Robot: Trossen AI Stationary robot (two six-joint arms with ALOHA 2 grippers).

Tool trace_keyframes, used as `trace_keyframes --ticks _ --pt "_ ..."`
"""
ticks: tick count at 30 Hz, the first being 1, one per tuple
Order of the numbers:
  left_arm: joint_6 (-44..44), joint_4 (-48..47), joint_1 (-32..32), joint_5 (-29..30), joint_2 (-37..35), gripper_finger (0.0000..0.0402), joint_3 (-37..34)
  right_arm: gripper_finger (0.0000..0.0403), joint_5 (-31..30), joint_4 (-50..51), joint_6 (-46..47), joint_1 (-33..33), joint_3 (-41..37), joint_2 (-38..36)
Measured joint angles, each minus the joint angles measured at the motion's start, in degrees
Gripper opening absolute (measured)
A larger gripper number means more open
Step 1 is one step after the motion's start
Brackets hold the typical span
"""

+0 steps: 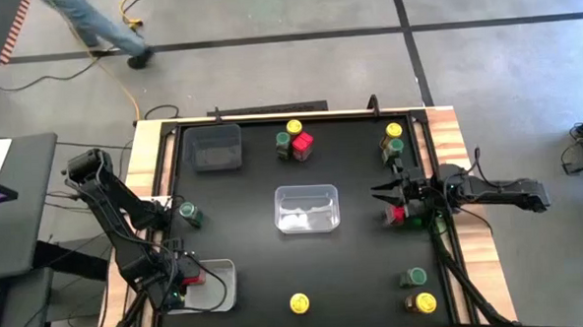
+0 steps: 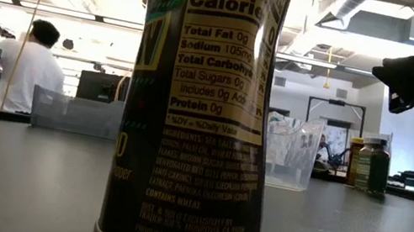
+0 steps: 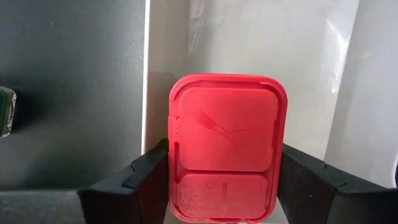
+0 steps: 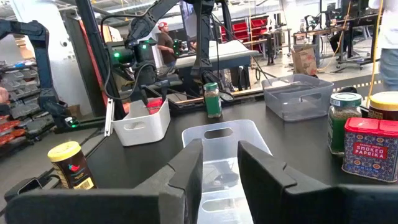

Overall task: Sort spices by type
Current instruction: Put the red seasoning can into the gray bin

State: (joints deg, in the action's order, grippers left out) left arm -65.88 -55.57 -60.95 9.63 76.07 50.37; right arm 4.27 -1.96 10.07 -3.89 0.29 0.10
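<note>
You can read "SMOKED PAPRIKA" on the squarish red-topped tin standing near the table's far edge. Your left gripper, low over the white rectangular bin at the near-left corner, is clamped on a red-lidded squarish jar. Your right gripper hovers at the right edge, fingers slightly apart, holding nothing.

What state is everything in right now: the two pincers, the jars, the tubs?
left pincer: shut on the red-topped jar.
red-topped jar: lid closed, held at the white tub.
right pincer: open, empty.
clear tub: upright, looks empty.
yellow-lidded jar at the front edge: upright, lid on.
</note>
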Motion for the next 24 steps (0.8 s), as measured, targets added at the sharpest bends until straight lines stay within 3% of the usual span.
trace_keyframes --ticks 5,14,24 --pt "0.01 0.00 0.00 0.00 0.00 0.0244 0.00 0.0132 -0.01 0.01 0.00 0.00 0.00 0.00" --pt "0.05 0.02 0.00 -0.01 0.00 0.0288 0.00 0.0132 -0.01 0.00 0.00 -0.01 0.01 0.00" --pt "-0.40 -1.14 0.00 -0.37 0.00 0.0291 2.60 0.0132 0.00 0.02 0.00 0.01 -0.01 0.00"
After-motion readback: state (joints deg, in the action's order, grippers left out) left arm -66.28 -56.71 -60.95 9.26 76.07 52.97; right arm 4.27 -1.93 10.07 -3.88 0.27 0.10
